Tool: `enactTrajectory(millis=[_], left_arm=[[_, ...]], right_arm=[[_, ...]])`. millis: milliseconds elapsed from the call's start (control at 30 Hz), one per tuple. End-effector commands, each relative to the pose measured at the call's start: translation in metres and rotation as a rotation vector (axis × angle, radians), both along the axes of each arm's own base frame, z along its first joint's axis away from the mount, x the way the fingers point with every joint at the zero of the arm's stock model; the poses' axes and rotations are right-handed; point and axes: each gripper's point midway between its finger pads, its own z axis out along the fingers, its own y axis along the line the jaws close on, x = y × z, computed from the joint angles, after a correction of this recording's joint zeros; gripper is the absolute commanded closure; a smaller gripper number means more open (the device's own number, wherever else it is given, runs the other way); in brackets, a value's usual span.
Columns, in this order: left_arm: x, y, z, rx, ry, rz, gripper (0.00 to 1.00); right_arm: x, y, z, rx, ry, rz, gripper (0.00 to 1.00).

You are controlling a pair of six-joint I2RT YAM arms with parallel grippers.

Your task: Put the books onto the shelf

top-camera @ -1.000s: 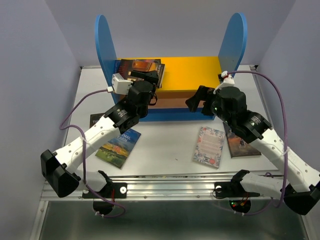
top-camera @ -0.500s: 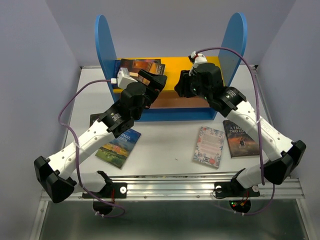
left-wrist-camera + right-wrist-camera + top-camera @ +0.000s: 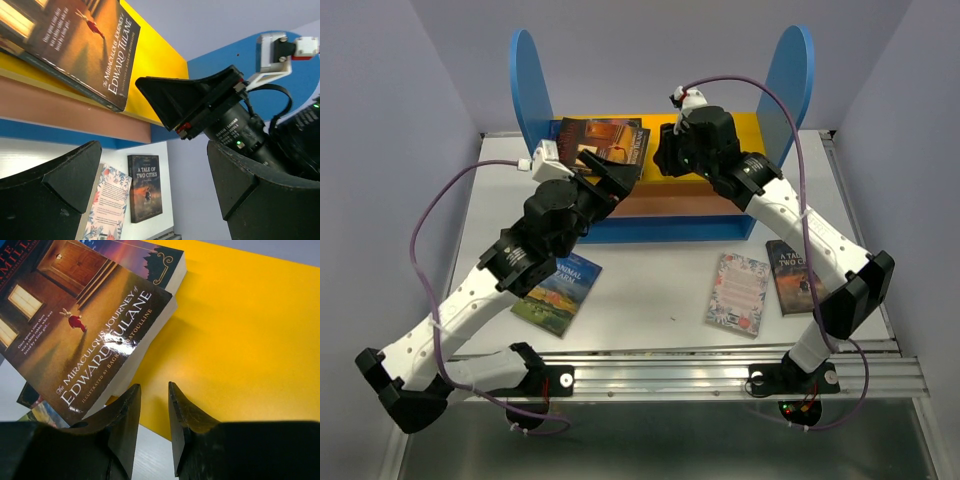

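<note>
Left gripper (image 3: 153, 150) gapes wide and empty at the front of the shelf (image 3: 790, 70). I see Animal Farm (image 3: 558, 290), a floral book (image 3: 738, 290) and A Tale of Two Cities (image 3: 798, 280) lying flat before the shelf. Right gripper (image 3: 154, 387), jaws narrow and empty, hovers over the shelf's yellow top board (image 3: 240, 325), just beside the stacked books (image 3: 85, 340) at its left end.

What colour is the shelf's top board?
Yellow-orange top board; clearest in the right wrist view.

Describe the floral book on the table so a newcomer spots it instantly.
Find the shelf with tall blue side panels at the back of the table. In front of the shelf's right half two books lie side by side. The floral book is the left one: pale cover bordered with flowers, while its neighbour, A Tale of Two Cities, is dark.
</note>
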Motion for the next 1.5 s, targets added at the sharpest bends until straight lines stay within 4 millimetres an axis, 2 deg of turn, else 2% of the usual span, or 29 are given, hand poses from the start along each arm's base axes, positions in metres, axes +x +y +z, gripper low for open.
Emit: enactTrajectory(millis=[0,133,400,667,967,1467], left_arm=[[-0.009,0.032,-0.002,0.068,-0.013,0.078,0.01],[-0.018,0.060,-0.004,0.055,-0.018,0.157,0.01],[-0.028,0.086,-0.007,0.047,-0.019,0.227,0.01],[-0.030,0.088,-0.012,0.062,-0.009,0.230,0.01],[-0.028,0.084,-0.019,0.067,0.004,0.222,0.01],[-0.026,0.081,-0.024,0.073,0.009,0.218,0.01]], right_arm=[[0.004,0.014,0.034,0.060,-0.079,0.049,0.66],[0.008,0.019,0.036,0.065,-0.081,0.052,0.66],[0.014,0.036,0.042,0.087,-0.088,0.109,0.66],[0.021,0.051,0.031,0.080,-0.073,0.156,0.65],[0.031,0.058,0.039,0.071,-0.112,0.167,0.63],[0.038,0.078,0.038,0.084,-0.132,0.239,0.62]])
